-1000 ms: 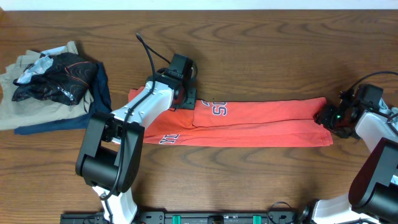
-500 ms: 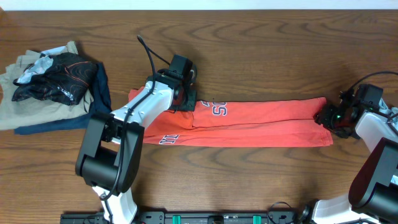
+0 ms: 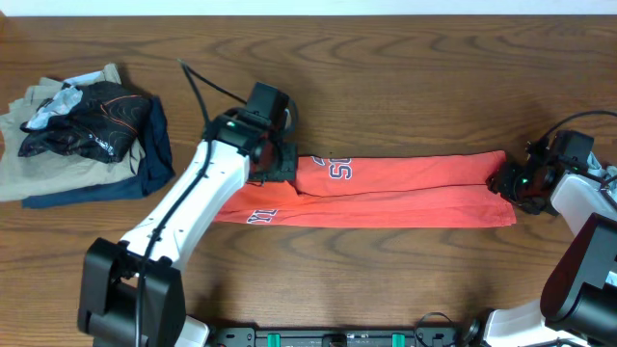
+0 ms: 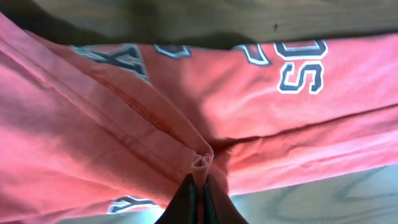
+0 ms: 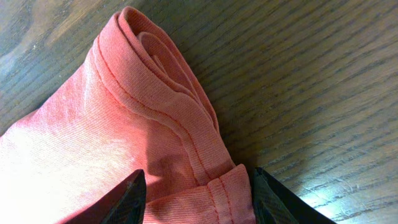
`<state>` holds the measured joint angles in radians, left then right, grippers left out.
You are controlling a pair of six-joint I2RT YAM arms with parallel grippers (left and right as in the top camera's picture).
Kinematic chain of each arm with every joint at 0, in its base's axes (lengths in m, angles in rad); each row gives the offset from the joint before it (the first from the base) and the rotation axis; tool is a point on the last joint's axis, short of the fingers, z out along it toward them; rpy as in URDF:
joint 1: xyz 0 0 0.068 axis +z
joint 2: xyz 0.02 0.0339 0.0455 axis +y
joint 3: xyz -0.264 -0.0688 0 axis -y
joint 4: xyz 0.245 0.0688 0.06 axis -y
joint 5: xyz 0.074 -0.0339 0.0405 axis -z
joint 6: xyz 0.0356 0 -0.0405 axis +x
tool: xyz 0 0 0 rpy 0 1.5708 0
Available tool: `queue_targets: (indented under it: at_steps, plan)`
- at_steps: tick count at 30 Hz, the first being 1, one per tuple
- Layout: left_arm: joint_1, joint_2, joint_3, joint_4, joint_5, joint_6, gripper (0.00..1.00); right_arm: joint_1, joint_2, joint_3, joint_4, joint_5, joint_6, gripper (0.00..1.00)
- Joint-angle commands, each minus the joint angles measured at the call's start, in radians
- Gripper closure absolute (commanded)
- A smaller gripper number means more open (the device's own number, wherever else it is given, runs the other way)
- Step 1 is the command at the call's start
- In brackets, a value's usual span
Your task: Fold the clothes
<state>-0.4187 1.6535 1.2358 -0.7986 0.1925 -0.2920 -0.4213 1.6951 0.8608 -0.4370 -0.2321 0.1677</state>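
Left claw lifted, pinching one coral T-shirt, right claw open at hem

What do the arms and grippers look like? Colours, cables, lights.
Left arm: white links, bulky black joint housings, thin black cable looping above the wrist. Right arm: same white-and-black build, black cable arcing over. Left gripper and right gripper: black, with tapered black fingers. A small green light glows at the right wrist.

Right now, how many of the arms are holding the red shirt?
1. The left arm has its jaws pinched on a fold of the shirt beside the lettering; the right arm has its jaws open at the rolled hem at the opposite end.
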Motion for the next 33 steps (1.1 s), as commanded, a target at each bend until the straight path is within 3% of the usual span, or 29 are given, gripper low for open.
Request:
queue_targets:
  at_steps: [1,7,17,26,33]
  plan:
    - [-0.06,0.018,-0.035,0.019,0.037,-0.077,0.94,0.002,0.007,-0.005,-0.003,-0.008,0.0,0.48]
    - [-0.161,0.044,-0.05,0.003,0.035,-0.18,0.94,0.002,0.007,-0.005,-0.008,-0.008,0.0,0.48]
    - [-0.193,0.05,-0.05,0.042,-0.103,-0.187,0.91,0.002,0.007,-0.005,-0.008,-0.008,0.0,0.48]
    - [-0.195,0.052,-0.05,-0.018,0.136,-0.241,0.92,0.002,0.007,-0.005,-0.007,-0.008,0.0,0.48]
    - [-0.195,0.052,-0.05,-0.116,0.163,-0.241,0.94,0.002,0.007,-0.005,-0.001,-0.008,0.0,0.48]
